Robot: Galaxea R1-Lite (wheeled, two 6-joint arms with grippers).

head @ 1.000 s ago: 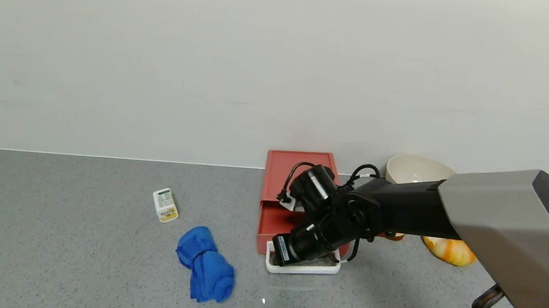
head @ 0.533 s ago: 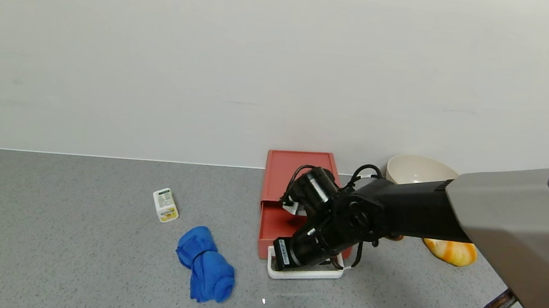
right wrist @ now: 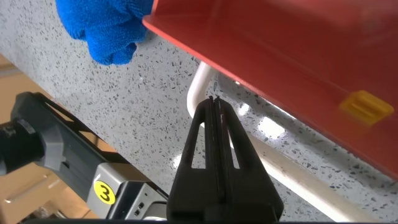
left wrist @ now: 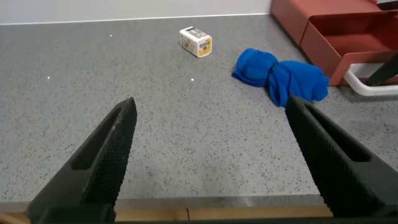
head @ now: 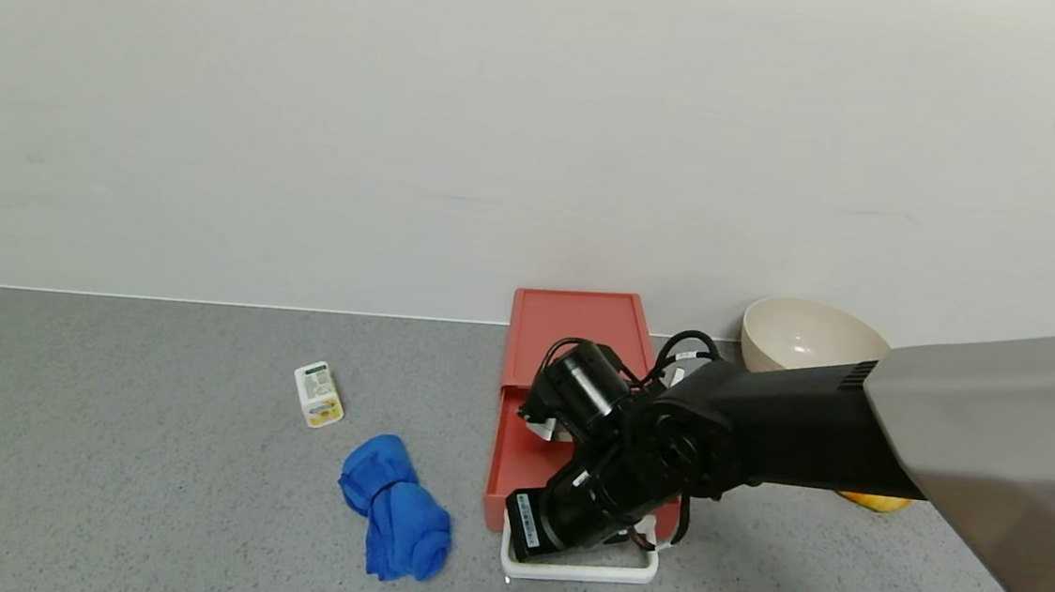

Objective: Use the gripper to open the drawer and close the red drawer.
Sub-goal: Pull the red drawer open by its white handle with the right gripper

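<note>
The salmon-red drawer (head: 576,333) lies flat by the back wall. Its tray (head: 519,465) is slid out toward me. My right gripper (head: 607,547) is lowered into the white loop handle (head: 581,571) at the tray's front. In the right wrist view the gripper (right wrist: 214,102) is shut, its fingers pressed together inside the handle (right wrist: 199,87), below the tray's red front (right wrist: 280,50). My left gripper (left wrist: 211,124) is open and empty, held up at the table's front left. From there the open drawer (left wrist: 348,37) shows far off.
A rolled blue cloth (head: 393,507) lies left of the tray. A small white box (head: 317,394) sits farther left. A beige bowl (head: 807,335) stands right of the drawer. An orange object (head: 869,500) lies mostly hidden under my right arm. The table's front edge (left wrist: 205,202) is near my left gripper.
My right gripper has moved toward the table's front with the white handle, and the red tray has slid farther out of the box.
</note>
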